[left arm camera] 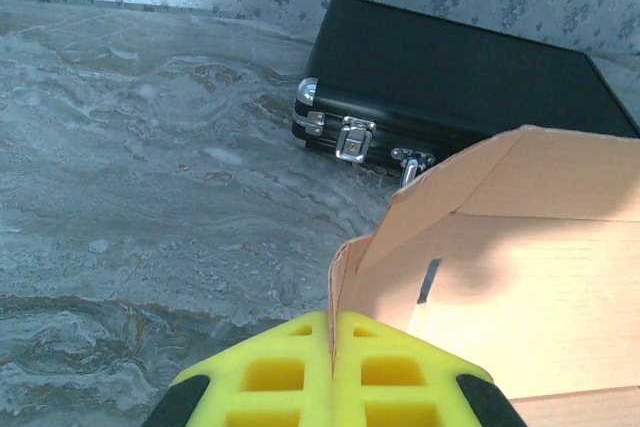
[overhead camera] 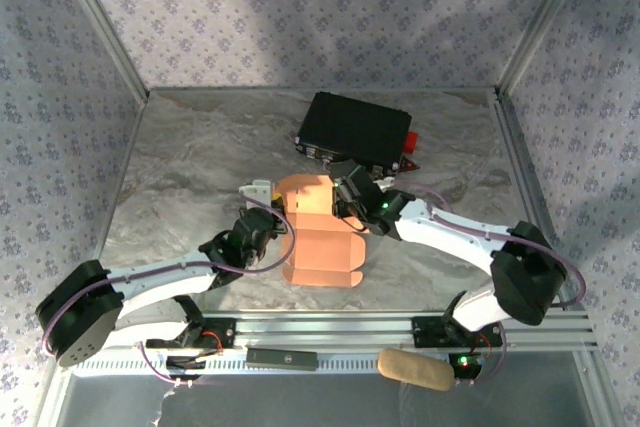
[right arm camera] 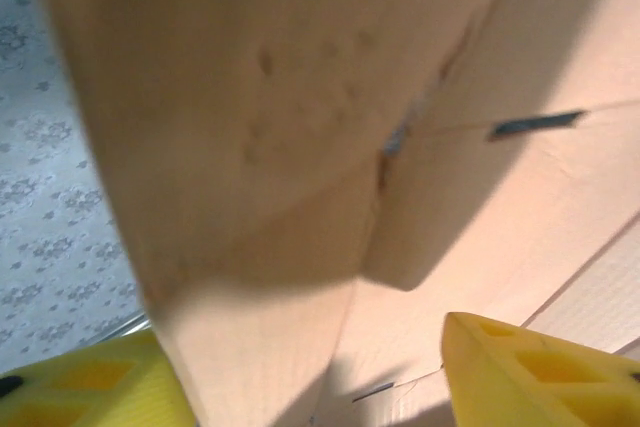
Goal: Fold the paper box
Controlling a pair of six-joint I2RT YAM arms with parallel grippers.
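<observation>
Salmon-orange thin cardboard paper box (overhead camera: 320,252) sits mid-frame in the top view on the grey marbled worktop (overhead camera: 190,157), between the two arms. Its lower part lies flat, and the upper part near the black case is raised.

Left pincer (overhead camera: 268,203) is at the box's upper-left edge. In the left wrist view the left pincer (left arm camera: 331,347) is at bottom centre with its yellow fingers (left arm camera: 270,377) pressed together. The edge of an upright cardboard wall of the box (left arm camera: 540,287) runs straight down into the seam between them, so it reads as clenched on that wall. The panel to the right has a short dark slot in it.

Right pincer (overhead camera: 345,197) is at the box's upper-right part, just below the case. In the right wrist view the right pincer (right arm camera: 300,347) has its jaws apart, one yellow finger (right arm camera: 90,387) at lower left and the other at lower right. A cardboard panel of the box (right arm camera: 300,97) stands between them. The panel is against the left finger and clear of the right one, so the pincer is released, straddling rather than squeezing.

Black rectangular hard case with metal latches (overhead camera: 355,129) lies at upper centre, just beyond the box. It also shows in the upper right of the left wrist view (left arm camera: 450,77), latches facing the camera, on the worktop (left arm camera: 150,147). A small red part (overhead camera: 410,140) sticks out at the case's right end.
</observation>
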